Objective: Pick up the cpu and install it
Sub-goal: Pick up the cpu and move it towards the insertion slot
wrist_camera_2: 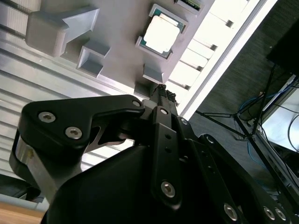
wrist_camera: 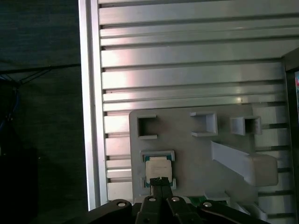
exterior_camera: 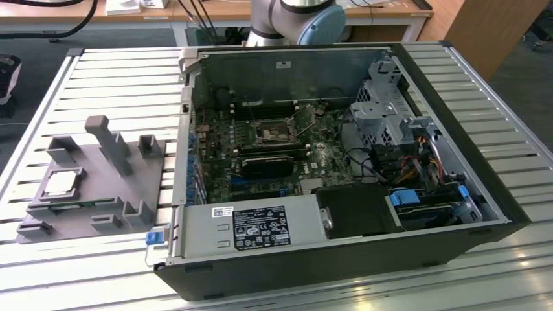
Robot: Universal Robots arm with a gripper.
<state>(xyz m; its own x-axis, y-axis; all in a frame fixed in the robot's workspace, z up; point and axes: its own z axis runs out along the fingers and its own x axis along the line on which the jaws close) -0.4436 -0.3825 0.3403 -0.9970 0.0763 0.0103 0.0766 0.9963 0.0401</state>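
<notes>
In the first wrist view the cpu (wrist_camera: 159, 167) lies flat in its framed recess on the grey tray (wrist_camera: 196, 154), metal top up, close to the tray edge that runs along the table's long side rail. In the exterior view the same chip (exterior_camera: 62, 183) sits toward the tray's (exterior_camera: 147, 175) edge at the exterior view's left, and the tray rests on the slatted table (exterior_camera: 87, 84) just beside the open computer case (exterior_camera: 259, 272).

The gripper (wrist_camera: 160, 180) has its two fingertips drawn together with nothing between them, and its tip lines up with one edge of the chip. The second wrist view shows the same: the closed tip (wrist_camera_2: 164, 92) points toward the tray (wrist_camera_2: 117, 28), with the cpu (wrist_camera_2: 161, 35) beyond it.

By my reading nothing of the task is done yet. The chip is not lifted, and the socket (exterior_camera: 274, 131) on the board inside the case looks unfilled, its dark centre showing.

The tip stands well above the chip and does not touch it. The socket's latch and frame are too small to read, and the case walls hide part of the board.
</notes>
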